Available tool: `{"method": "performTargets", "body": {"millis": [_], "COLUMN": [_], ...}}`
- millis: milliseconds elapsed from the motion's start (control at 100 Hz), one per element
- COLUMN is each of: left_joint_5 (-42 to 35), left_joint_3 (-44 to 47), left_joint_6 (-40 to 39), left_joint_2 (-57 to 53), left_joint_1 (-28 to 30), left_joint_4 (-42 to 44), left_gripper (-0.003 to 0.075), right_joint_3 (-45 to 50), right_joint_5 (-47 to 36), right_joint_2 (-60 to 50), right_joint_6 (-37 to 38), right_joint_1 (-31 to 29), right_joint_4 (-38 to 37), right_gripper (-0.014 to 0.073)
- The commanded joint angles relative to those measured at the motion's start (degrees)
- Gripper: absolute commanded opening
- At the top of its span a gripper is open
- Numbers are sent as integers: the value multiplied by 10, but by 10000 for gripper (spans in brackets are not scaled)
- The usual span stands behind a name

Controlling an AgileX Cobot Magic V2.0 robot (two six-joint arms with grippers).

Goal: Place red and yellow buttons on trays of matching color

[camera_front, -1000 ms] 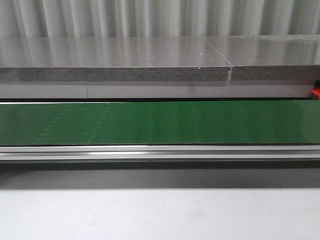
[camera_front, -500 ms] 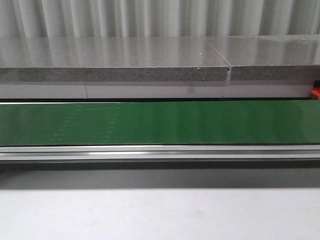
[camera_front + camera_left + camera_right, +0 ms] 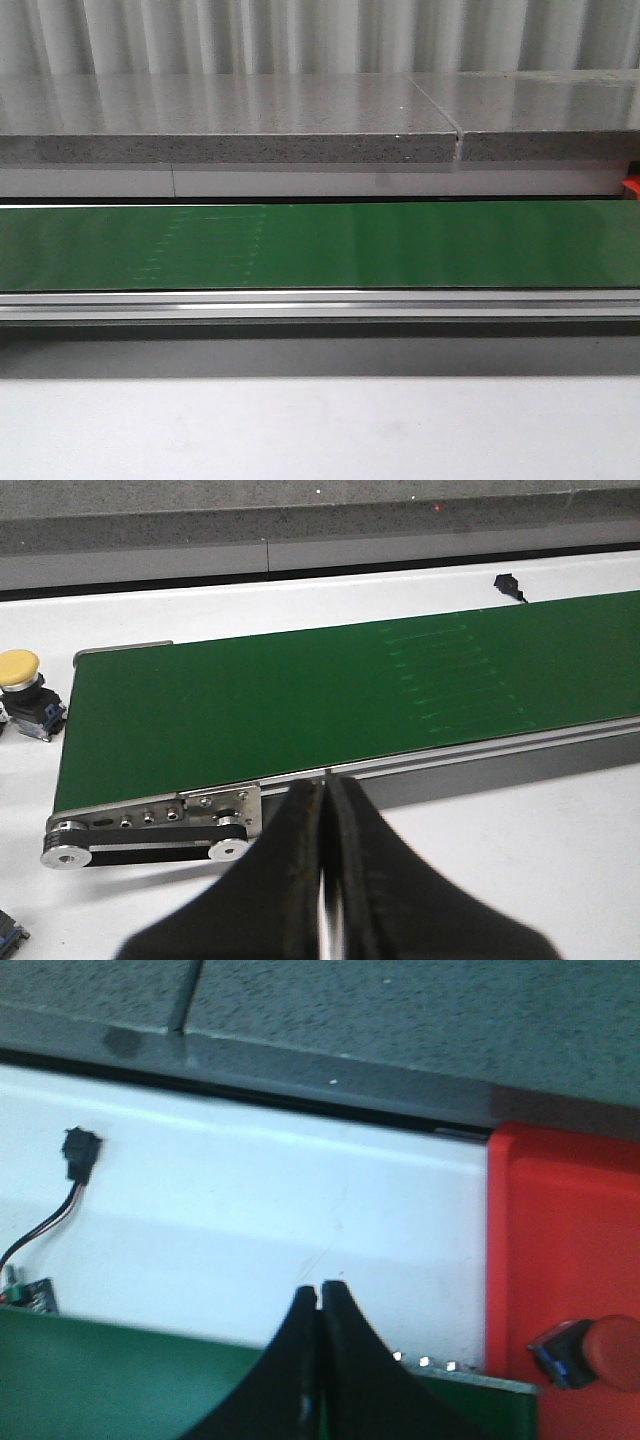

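Across the middle of the white table, in front of the grey counter: a long green conveyor belt, bare along every stretch in view. Probably the biggest hazard here. If running, could carry off or tip any button dropped or nudged onto it.

Off the belt's right end, flat on the table: the red tray, already holding a red button close to its belt-side edge. Could be clipped by a careless pass of the right arm, and that button knocked off the tray. No yellow tray in any view, so no telling where the other button must go. Risks a long, unguided carry over the belt.

Off the belt's left end, upright on bare table near the belt's far corner: the yellow button, domed cap on a dark blue-black base. Looks top-heavy. Likely to topple or slip if pinched by the cap rather than the base. Also a blue object at the table's near side, too cropped to name.

Left gripper: closed tip to tip, gripping nothing, hanging over the table just on the near side of the belt's rail. Must spread before any pick, or would only shove the button along. Yellow button well apart from these fingers, beyond the belt's end and across its width, not between them.

Right gripper: likewise closed and empty, poised over the belt's right end. Red button near but off to one side on its tray, not touching.
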Motion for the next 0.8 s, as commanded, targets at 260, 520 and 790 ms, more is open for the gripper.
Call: {"method": "performTargets", "body": {"millis": [260, 520, 790], "left_joint_5": [-41, -41, -41], "left_joint_3": [-14, -14, -14], "left_joint_6": [1, 1, 1], "left_joint_2": [6, 6, 6], "left_joint_1": [-4, -4, -4], "left_joint_4": [-7, -7, -7], "left_gripper": [-21, -21, -21], "right_joint_3": [99, 183, 281], "right_joint_5": [-51, -76, -82], "right_joint_2": [-125, -219, -337], "right_joint_6": [-4, -4, -4], "right_joint_1": [69, 88, 94], "right_joint_4": [6, 13, 16], "right_gripper": [-69, -69, -69]}}
